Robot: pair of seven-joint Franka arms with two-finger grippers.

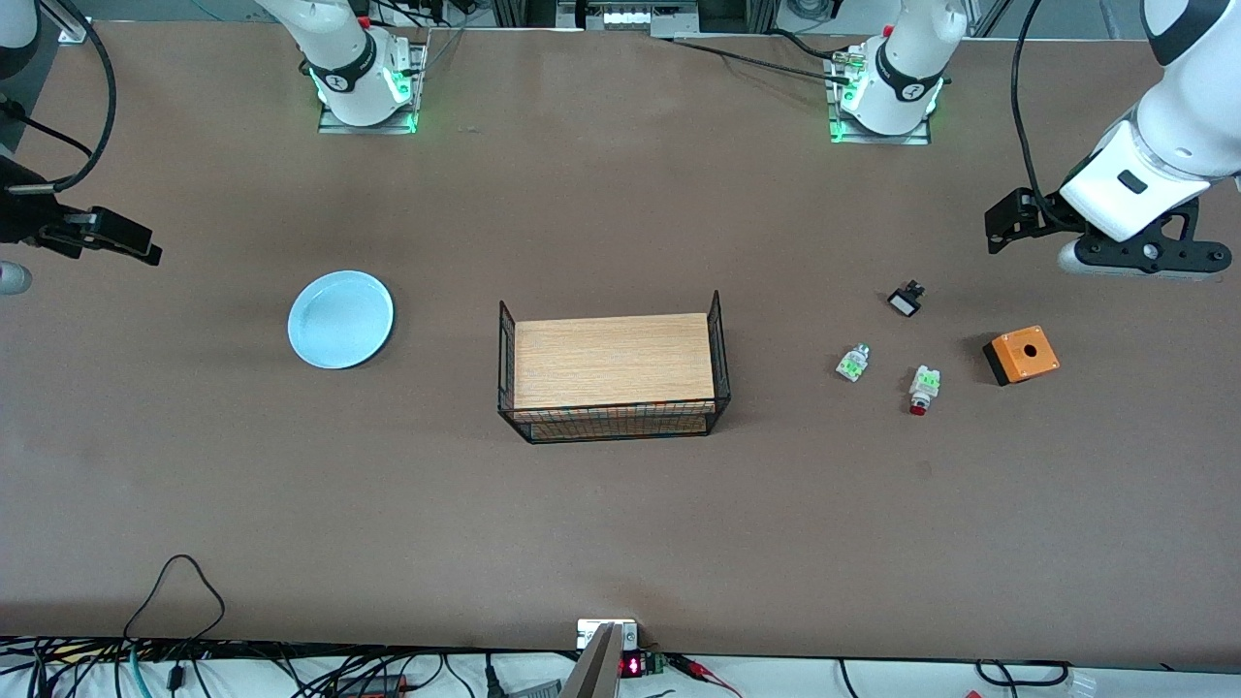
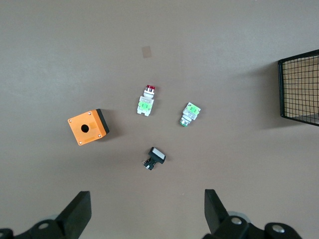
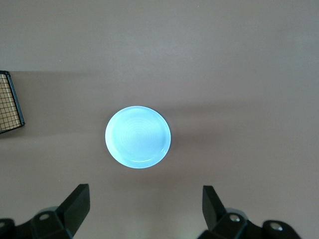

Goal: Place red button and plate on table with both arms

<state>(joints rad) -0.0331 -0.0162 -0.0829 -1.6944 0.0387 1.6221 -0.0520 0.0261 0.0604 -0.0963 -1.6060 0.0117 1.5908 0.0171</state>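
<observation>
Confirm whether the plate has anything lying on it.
No, the plate shows a bare pale-blue surface in the right wrist view, resting alone on the table.

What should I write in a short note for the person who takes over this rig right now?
Left gripper: open, holds nothing, over the table at its end. Right gripper: open, holds nothing, above the plate.
Red button lies between the green-white piece and orange box.
Done: nothing grasped.
Left: both pickups and placements.
</observation>
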